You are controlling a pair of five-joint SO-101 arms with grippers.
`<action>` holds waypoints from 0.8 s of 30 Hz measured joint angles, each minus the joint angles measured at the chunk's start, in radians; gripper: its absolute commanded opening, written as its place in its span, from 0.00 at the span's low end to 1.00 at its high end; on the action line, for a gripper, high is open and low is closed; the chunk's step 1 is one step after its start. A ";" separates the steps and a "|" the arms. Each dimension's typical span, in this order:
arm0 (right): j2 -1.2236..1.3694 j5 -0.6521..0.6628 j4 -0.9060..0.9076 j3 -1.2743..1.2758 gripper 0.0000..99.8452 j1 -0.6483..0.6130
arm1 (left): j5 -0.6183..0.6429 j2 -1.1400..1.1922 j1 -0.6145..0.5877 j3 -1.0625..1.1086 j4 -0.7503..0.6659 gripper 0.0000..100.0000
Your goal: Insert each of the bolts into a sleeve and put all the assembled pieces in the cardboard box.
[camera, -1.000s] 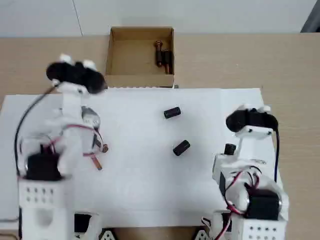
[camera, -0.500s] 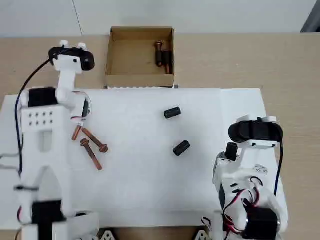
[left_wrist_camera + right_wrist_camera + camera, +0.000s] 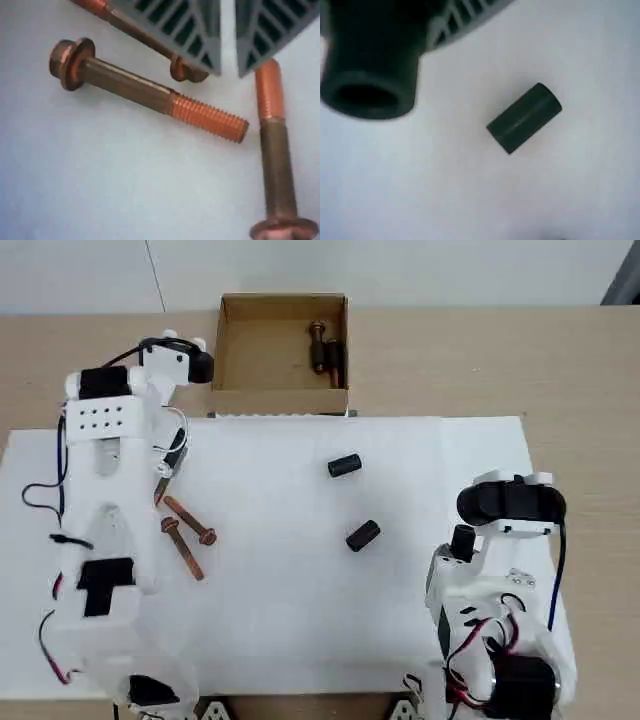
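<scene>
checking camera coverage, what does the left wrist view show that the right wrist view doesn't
Left wrist: three bolts lying loose, with the left hand open over them. Right wrist: the right hand shut on a held sleeve, and a loose sleeve lying on its side apart from it. Both: the white sheet underneath.

Left arm (image 3: 100,490) stretched along the surface's (image 3: 300,630) left edge, left gripper (image 3: 227,65) parted; right arm (image 3: 490,610) folded, right gripper (image 3: 460,540) clamping a sleeve (image 3: 367,80).
</scene>
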 measured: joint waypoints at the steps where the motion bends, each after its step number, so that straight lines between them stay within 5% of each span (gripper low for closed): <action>1: 0.000 0.000 0.000 0.000 0.00 0.000 | 0.002 0.020 -0.009 -0.023 0.003 0.10; 24: 0.003 0.057 -0.101 0.054 0.00 0.002 | -0.048 0.301 -0.064 -0.160 -0.054 0.14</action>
